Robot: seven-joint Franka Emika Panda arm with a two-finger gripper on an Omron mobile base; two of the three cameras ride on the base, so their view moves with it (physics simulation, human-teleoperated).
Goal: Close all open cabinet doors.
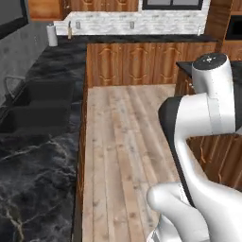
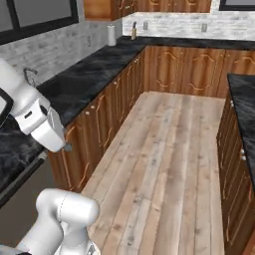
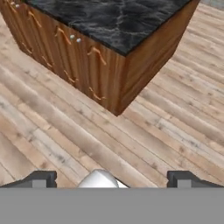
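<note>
Reddish-brown cabinet doors (image 3: 83,65) with small silver knobs line the side of the black-topped island (image 3: 113,22) in the hand view; those panels lie flush. More cabinet doors (image 1: 137,64) run along the back wall, and a further row (image 2: 107,117) stands under the left counter. None of these stands visibly ajar. My gripper (image 3: 111,179) hangs over the wood floor a little way off the island's corner, its two fingertips (image 3: 41,178) wide apart with nothing between them. The white hand (image 2: 47,129) sits beside the left counter.
A black marble counter (image 1: 42,160) with a sink (image 1: 33,106) runs along the left. A paper-towel roll (image 1: 52,35) and a bottle (image 2: 133,31) stand at the back corner. The wood floor (image 2: 169,164) forms an aisle between counter and island.
</note>
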